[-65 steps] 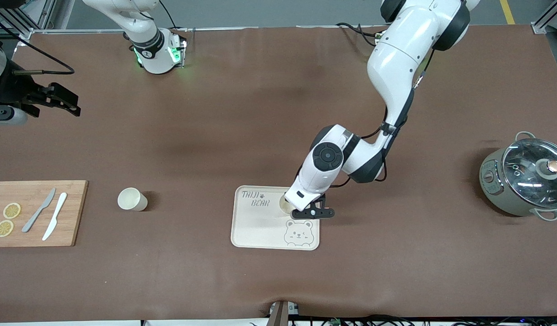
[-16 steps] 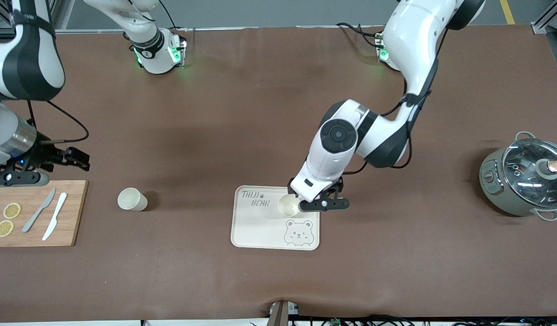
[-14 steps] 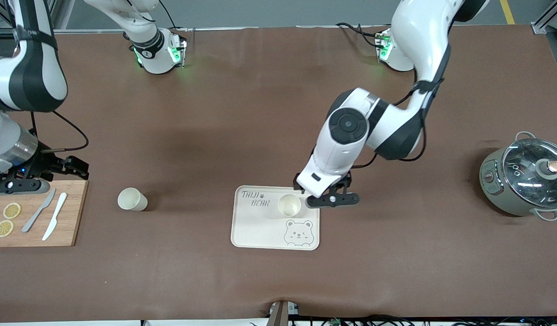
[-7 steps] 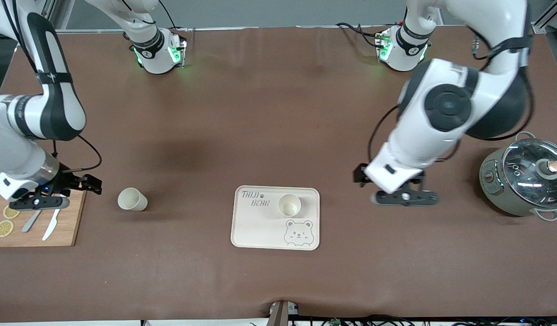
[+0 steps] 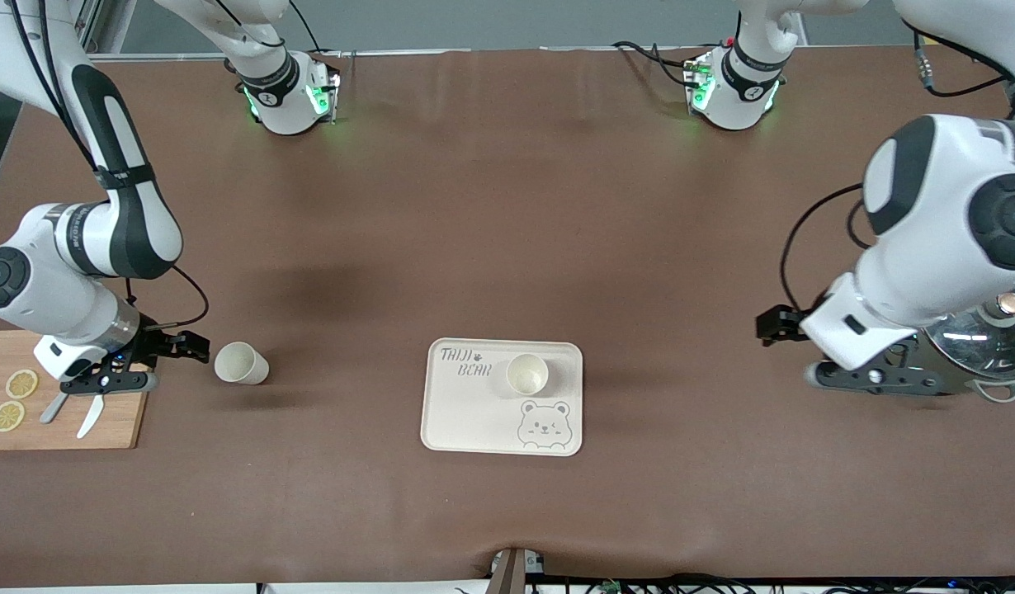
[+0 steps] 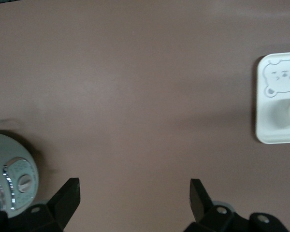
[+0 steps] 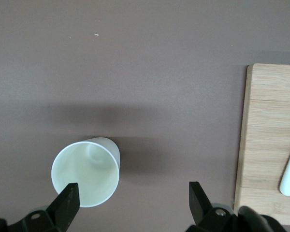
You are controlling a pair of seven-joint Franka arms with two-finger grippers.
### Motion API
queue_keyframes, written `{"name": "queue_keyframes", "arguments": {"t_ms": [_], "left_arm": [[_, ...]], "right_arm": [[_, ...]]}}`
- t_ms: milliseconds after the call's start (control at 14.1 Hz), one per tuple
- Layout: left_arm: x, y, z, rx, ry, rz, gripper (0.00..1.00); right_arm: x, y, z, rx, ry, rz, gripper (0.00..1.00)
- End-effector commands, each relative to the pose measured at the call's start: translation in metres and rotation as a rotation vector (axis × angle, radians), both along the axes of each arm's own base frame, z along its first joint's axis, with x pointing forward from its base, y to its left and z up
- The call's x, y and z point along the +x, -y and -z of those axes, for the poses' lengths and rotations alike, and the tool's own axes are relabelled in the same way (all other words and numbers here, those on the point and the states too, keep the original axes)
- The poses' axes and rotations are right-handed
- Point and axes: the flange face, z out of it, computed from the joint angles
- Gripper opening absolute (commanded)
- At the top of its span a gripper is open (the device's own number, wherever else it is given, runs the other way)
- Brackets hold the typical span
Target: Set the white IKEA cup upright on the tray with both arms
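One white cup (image 5: 526, 373) stands upright on the cream tray (image 5: 474, 421), next to the "TAIJI BEAR" lettering. My left gripper (image 5: 875, 381) hangs open and empty over the table beside the pot, well clear of the tray (image 6: 276, 131); its wrist view (image 6: 134, 191) shows bare table between the fingers. A second white cup (image 5: 241, 363) stands on the table toward the right arm's end. My right gripper (image 5: 140, 371) is open above the table between that cup and the cutting board. In the right wrist view (image 7: 134, 193) this cup (image 7: 85, 171) lies partly behind the left fingertip (image 7: 67, 198) and reaches in between the fingers.
A wooden cutting board (image 5: 62, 412) with two knives and lemon slices (image 5: 21, 384) sits at the right arm's end; its edge (image 7: 270, 145) is close to my right gripper. A lidded grey pot (image 5: 970, 346) stands at the left arm's end, partly under the left arm.
My left gripper has pulled away from the tray toward the pot, leaving the cup upright there. My right arm has swung down and across the board's edge toward the second cup.
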Motion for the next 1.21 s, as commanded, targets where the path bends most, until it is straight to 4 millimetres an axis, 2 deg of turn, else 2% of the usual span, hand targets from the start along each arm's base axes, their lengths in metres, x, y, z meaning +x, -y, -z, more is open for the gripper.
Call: {"name": "queue_keyframes", "arguments": {"t_ms": [0,71,284,355,569,711,995,1137], "left_arm": [[-0.015,-0.049,-0.008,0.016,-0.013,0.013,1.0],[-0.016,-0.061,-0.012,0.014,-0.007,0.002,1.0],[-0.028,-0.068,-0.019,0.011,-0.011,-0.011,1.0],[-0.036,-0.076,-0.025,-0.013,-0.011,-0.028,1.0],[-0.057,-0.08,-0.039,-0.049,-0.01,-0.049,1.0],[-0.073,-0.089,-0.048,-0.045,-0.005,-0.063,1.0],[-0.111,-0.085,-0.06,-0.051,-0.008,-0.067,1.0],[-0.124,-0.087,-0.064,-0.052,-0.005,-0.067,1.0]], "right_arm": [[0.003,0.001,0.013,-0.001,0.008,-0.014,1.0],[0.003,0.001,0.016,0.0,0.009,-0.014,1.0],[0.004,0.001,0.025,0.003,0.009,-0.015,1.0],[0.004,0.001,0.027,0.002,0.01,-0.016,1.0],[0.005,0.004,0.027,0.002,0.014,-0.011,1.0],[0.005,0.005,0.033,0.002,0.008,-0.013,1.0],[0.005,0.005,0.047,0.007,0.008,-0.011,1.0],[0.006,0.006,0.053,0.008,0.008,-0.01,1.0]]}}
